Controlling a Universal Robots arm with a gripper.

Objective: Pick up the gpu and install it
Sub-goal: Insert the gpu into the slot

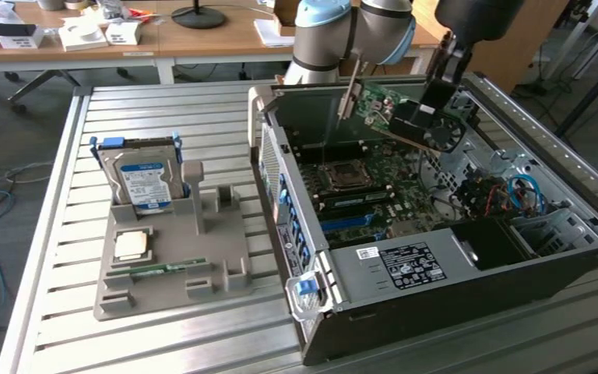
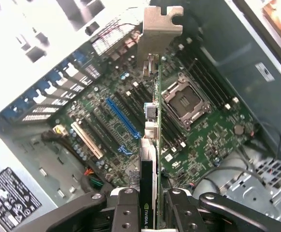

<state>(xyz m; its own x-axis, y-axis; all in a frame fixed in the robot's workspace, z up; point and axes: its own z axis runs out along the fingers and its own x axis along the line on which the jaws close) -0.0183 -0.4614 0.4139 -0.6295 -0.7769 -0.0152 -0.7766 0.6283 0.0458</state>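
black end effector point(image 2: 149, 207) grips thin green-black gpu card point(image 2: 152, 145), held high above motherboard, well clear of long blue slot point(image 2: 123, 118). risk: card edge looks offset from slot; pressing could jam or bend it.

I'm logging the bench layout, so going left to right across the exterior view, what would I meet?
hard drive → blue latch → gpu → blue cables

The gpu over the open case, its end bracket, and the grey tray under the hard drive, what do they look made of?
gpu: green circuit board, likely fibreglass laminate, with a black fan shroud that looks like plastic.
bracket: bare sheet metal, dull silver, with stamped notches at its end.
grey tray: matte grey with moulded slots, probably plastic, possibly 3D-printed.
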